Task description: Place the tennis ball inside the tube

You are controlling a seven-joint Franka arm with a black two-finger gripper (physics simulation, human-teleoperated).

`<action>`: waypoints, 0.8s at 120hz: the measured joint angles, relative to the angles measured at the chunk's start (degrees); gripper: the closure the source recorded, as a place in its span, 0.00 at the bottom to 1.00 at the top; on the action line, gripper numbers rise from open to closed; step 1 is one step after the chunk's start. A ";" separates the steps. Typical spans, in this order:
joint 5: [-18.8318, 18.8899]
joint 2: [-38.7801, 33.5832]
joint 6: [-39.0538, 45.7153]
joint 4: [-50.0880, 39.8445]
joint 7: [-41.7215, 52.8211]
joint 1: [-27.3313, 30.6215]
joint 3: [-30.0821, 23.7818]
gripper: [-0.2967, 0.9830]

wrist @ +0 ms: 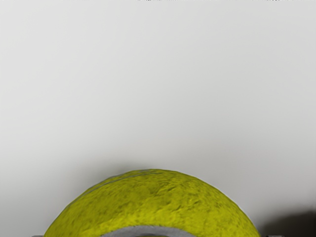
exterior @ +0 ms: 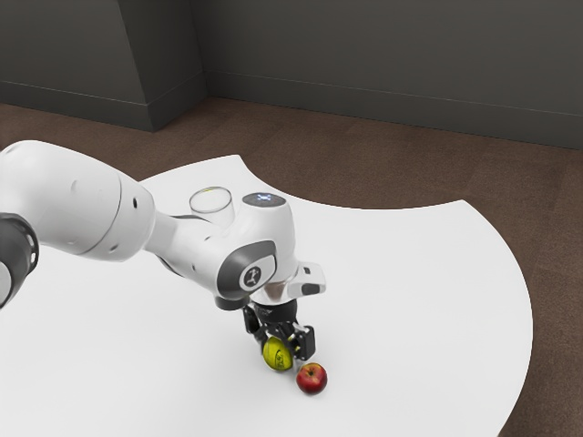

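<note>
1 red apple [exterior: 311, 379] sits on the white bench [exterior: 419, 300] in the exterior view, just beside the end effector [exterior: 281, 347], on the side toward the exterior view's right and nearer the camera. It is the closest obstacle to the end effector; whether the 2 touch, I cannot tell. The white arm [exterior: 193, 244] comes in from the exterior view's left and cuts across the sight line to the tube [exterior: 211, 200], hiding its lower part. Beyond the curved edge of the bench lie the brown floor [exterior: 410, 182] and a dark grey wall [exterior: 364, 55].

The tube is clear, with 1 round rim facing up, and it stands on the bench well apart from the apple. A small yellow-green patch shows at its mouth; what that is, I cannot tell. The tennis ball [exterior: 277, 354] is at the end effector, low over the bench or on it, outside the tube and near the apple. It is yellow, with a dark marking on its side. The end effector points down at the ball, but how far open it is, and whether it has hold of the ball, I cannot tell.

In the wrist view, the ball's rounded top lies close under the hand, with grey bands on its yellow felt. Pale bench surface surrounds it, and 1 dark, blurred patch lies beside it, too unclear to name.
</note>
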 joint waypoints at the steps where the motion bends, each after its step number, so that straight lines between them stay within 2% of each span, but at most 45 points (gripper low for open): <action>1: -0.01 -0.01 0.01 0.01 0.00 0.00 0.00 0.34; 25: -0.10 -0.09 0.16 0.00 -0.05 0.02 0.00 0.43; 62: 0.55 -2.12 0.04 0.23 -0.31 0.00 0.06 0.46; 82: 4.00 -7.49 -1.83 1.24 -0.75 -0.37 0.19 0.51; 96: 7.32 -9.56 -8.07 10.29 -1.31 -0.06 0.57 0.52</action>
